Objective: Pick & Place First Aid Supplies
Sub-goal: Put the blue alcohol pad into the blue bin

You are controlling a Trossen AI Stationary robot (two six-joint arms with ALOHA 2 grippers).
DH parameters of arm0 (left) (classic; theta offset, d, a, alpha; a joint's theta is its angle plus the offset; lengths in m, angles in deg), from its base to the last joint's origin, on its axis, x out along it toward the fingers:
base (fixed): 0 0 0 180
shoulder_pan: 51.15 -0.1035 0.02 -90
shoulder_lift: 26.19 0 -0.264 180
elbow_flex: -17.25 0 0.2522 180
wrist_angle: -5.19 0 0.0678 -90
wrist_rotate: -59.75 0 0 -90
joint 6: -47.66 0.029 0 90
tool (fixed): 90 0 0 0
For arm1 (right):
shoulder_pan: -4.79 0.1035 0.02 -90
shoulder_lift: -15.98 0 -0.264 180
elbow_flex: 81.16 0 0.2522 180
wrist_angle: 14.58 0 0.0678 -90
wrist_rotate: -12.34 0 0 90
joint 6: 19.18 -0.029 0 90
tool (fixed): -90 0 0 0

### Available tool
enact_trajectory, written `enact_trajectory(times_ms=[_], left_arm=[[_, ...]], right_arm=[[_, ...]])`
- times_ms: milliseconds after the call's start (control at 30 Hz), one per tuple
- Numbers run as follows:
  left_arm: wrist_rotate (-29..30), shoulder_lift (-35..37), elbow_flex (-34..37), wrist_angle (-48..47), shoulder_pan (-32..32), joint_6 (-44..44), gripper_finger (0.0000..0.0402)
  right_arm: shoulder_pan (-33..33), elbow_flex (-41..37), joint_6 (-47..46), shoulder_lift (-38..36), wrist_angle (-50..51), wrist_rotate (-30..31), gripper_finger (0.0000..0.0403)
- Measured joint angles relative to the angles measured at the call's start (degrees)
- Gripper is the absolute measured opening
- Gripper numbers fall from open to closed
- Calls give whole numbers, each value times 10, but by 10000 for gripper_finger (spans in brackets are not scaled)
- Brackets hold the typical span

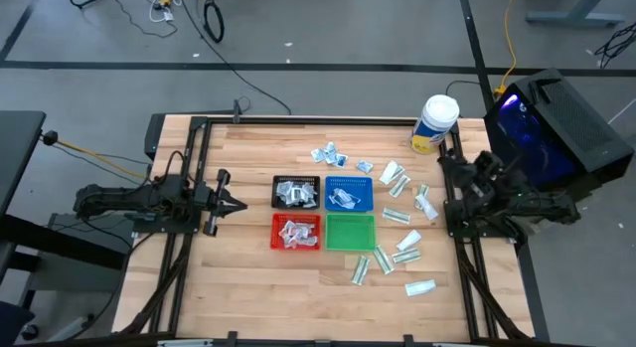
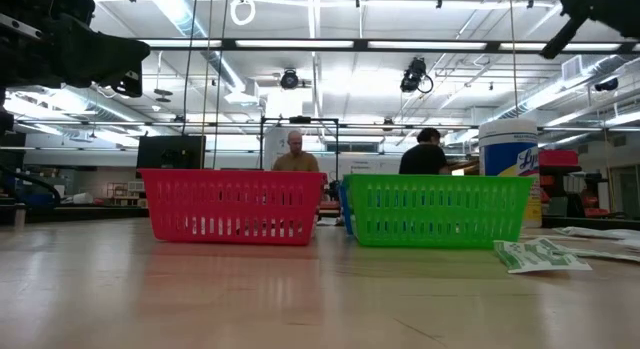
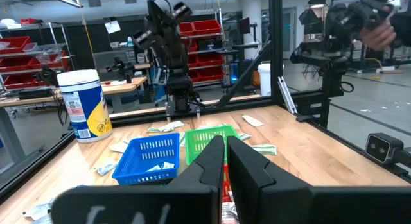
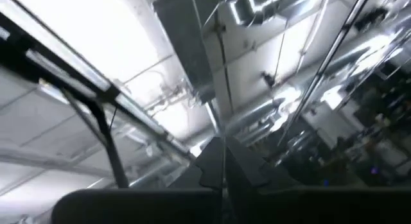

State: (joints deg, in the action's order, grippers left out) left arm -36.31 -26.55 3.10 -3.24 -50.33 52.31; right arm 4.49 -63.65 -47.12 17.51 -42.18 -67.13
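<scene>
Your left gripper [image 1: 241, 203] sits closed and empty over the table's [image 1: 248, 287] left half, pointing toward the four trays at the centre; in its wrist view the two fingers [image 3: 212, 161] press together with nothing between them. Your right gripper [image 4: 223, 161] is folded back at the table's right edge, fingers shut, aimed up at the ceiling and holding nothing.

The trays form a square block: black tray [image 1: 296, 192] and blue tray [image 1: 349, 193] toward the far edge, red tray [image 1: 296, 232] and green tray [image 1: 351, 231] toward the near edge. The black, blue and red trays each hold some packets; the green one looks bare.

The loose packets [image 1: 397, 216] lie on the table's right half. A small cluster of squarish ones [image 1: 331, 156] sits just beyond the blue tray, toward the far edge. The longer white-and-green ones are scattered between the trays and the right edge, running down toward the near right corner. A jar [image 1: 435, 123] stands at the far right corner.

Two people [image 2: 296, 152] show in the room behind the table
</scene>
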Motion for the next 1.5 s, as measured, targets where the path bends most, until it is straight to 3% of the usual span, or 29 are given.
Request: enact_trajectory(times_ms=[267, 633, 933, 1200, 1500], left_arm=[[0, 0, 0, 0, 0, 0, 25], [0, 0, 0, 0, 0, 0, 25], [0, 0, 0, 0, 0, 0, 25], [0, 0, 0, 0, 0, 0, 25], [0, 0, 0, 0, 0, 0, 25]], right_arm=[[0, 109, 64, 61, 28, 13, 18], [0, 275, 104, 239, 45, 15, 18], [0, 379, 105, 383, 61, -53, 18], [-5, 456, 110, 452, 159, -50, 18], [-35, 534, 130, 480, 289, -45, 18]])
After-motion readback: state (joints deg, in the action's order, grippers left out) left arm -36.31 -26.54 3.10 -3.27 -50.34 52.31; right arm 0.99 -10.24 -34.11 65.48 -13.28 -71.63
